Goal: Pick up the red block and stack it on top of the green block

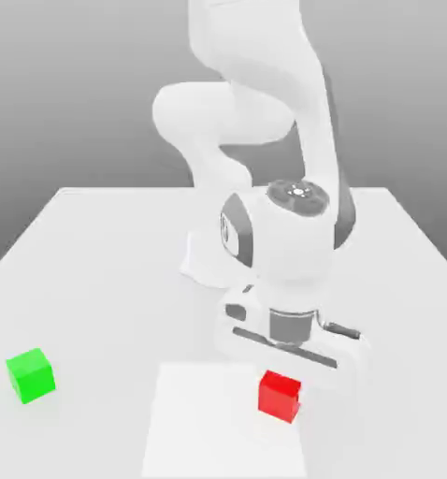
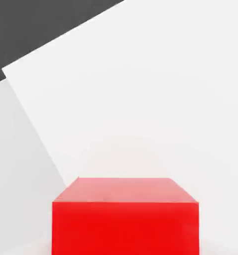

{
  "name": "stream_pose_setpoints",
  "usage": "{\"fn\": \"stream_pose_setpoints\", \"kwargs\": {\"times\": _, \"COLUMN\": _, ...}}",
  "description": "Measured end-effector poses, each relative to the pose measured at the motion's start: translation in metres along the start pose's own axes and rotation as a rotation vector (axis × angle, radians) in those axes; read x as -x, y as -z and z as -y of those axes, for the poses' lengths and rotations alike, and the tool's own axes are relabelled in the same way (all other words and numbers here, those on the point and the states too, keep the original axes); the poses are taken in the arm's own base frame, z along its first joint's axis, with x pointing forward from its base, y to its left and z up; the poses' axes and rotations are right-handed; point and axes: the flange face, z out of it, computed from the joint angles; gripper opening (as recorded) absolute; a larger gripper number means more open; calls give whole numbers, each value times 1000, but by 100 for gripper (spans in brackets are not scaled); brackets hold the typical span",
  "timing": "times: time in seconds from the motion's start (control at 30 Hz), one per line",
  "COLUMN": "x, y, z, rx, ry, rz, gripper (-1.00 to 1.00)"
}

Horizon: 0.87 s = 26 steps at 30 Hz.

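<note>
One red block (image 1: 280, 398) and one green block (image 1: 31, 376); we see bright, flat faces, our tool (image 1: 281, 391) clenched on the red block.

A smooth white rectangular tabletop (image 1: 106, 281) carries a bright green cube-shaped block (image 1: 31, 376) towards the exterior view's left. Nearer its middle lies a flat, paler white rectangular panel (image 1: 213, 430); a bright red box-shaped block (image 1: 280, 397) appears at the panel's edge on the exterior view's right.
</note>
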Motion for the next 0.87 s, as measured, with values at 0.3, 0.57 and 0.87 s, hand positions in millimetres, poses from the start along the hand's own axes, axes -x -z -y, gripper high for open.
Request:
{"fn": "stream_pose_setpoints", "kwargs": {"times": 0.3, "x": -146, "y": 44, "z": -25, "rx": 6, "ry": -447, "rz": -6, "gripper": -100}}
{"fn": "stream_pose_setpoints", "kwargs": {"times": 0.57, "x": -328, "y": 67, "z": -145, "rx": 3, "ry": -1100, "rz": -6, "gripper": -100}}
{"fn": "stream_pose_setpoints", "kwargs": {"times": 0.87, "x": -342, "y": 13, "z": -157, "rx": 2, "ry": -1162, "rz": -6, "gripper": 100}}
